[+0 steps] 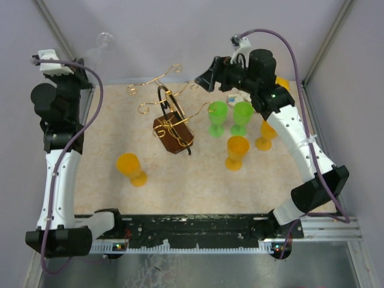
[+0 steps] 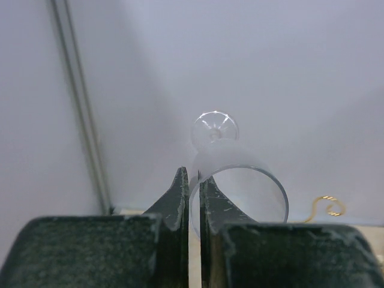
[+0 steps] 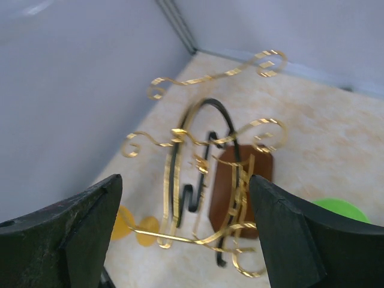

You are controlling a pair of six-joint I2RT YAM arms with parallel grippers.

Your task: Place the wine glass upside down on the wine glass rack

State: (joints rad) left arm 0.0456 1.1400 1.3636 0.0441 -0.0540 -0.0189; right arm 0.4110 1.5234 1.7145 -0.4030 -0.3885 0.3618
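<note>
Left wrist view shows the glass (image 2: 240, 180), clear, pinched by its rim wall in the closed left claw (image 2: 193, 180). One finger is inside the bowl and one outside. Its long axis runs straight out from the claw: mouth nearest the camera, stem and foot (image 2: 214, 127) farthest, pointing at the back wall. It is off the bench (image 1: 180, 180), high in the back left corner.

From above, the rack (image 1: 171, 120) stands mid-bench, to the right of the glass and lower, well apart from it. The coming move likely turns on that: the left arm must carry the glass rightward and bring the foot uppermost, so the stem can slide between the gold arms.

The right claw (image 3: 183, 186) is nearer the rack. It hangs wide open just to the right of it, gripping nothing, with the wire framed between its fingers. Green and orange goblets (image 1: 228, 117) stand right of the rack.
</note>
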